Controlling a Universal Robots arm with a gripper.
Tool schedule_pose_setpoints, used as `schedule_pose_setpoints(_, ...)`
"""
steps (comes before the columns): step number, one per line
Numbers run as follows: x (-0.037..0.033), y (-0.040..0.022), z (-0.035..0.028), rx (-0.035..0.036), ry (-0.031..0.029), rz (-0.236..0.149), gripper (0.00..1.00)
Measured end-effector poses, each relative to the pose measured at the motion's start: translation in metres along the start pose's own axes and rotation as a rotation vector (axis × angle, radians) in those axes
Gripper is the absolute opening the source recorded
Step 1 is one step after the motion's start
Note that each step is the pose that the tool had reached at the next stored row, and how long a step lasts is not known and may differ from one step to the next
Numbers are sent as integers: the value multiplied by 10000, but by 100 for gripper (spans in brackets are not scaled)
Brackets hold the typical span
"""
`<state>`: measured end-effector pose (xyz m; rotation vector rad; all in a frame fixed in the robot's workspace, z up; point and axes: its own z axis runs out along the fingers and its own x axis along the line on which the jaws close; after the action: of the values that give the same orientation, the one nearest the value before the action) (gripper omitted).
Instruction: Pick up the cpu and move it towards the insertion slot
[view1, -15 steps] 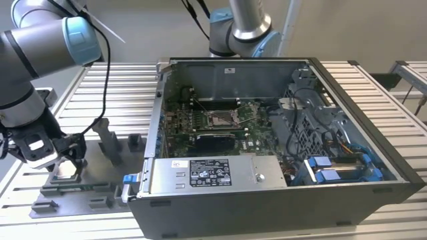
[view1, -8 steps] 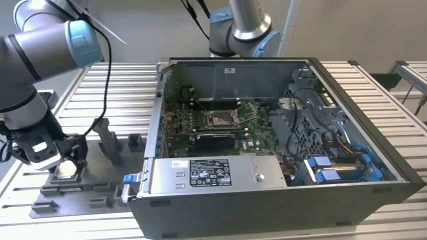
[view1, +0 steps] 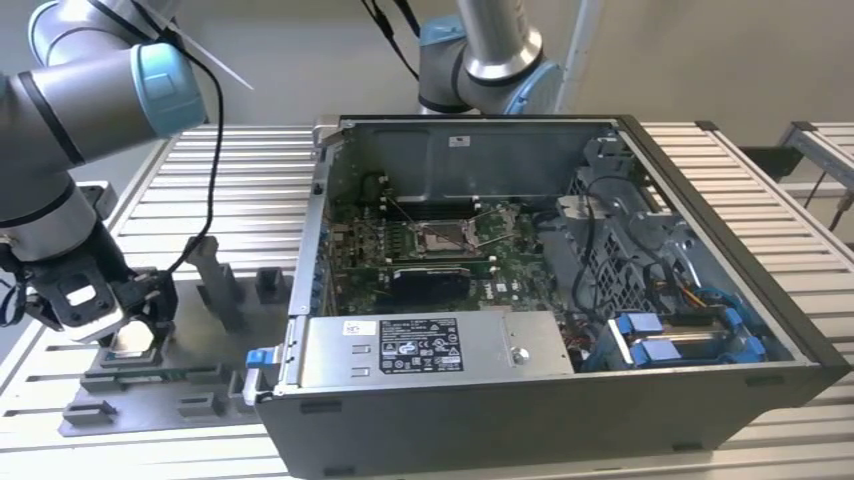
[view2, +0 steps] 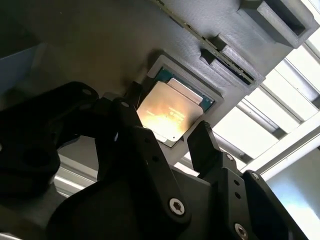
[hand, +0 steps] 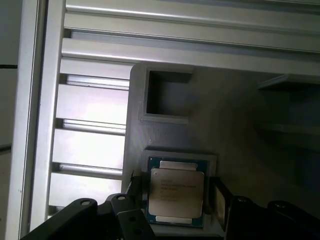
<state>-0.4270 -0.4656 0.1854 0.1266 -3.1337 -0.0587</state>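
Hovering open around the cpu (hand: 176, 192) by the holder's (hand: 235, 125) edge, our gripper (hand: 178, 188) should pinch its thin sides; we think it light, stiff, breakable.

cpu (view2: 172, 102) near edge hidden behind gripper (view2: 168, 116), insertion slot (view1: 441, 237) detail too small

Slatted aluminium table (view1: 227, 165) carries two items. An open desktop computer case (view1: 534, 400) stands on the exterior view's right. A grey fixture plate (view1: 187, 350) lies flat on the slats just beside it, on the exterior view's left.
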Motion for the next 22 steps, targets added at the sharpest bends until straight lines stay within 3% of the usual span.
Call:
schedule_pose_setpoints(3, 0, -4, 2, -2, -2, -1, 100)
schedule_pose_setpoints(7, 7, -82, -2, -1, -2, 18, 100)
schedule_pose_setpoints(22, 7, -76, -2, -1, -4, 118, 100)
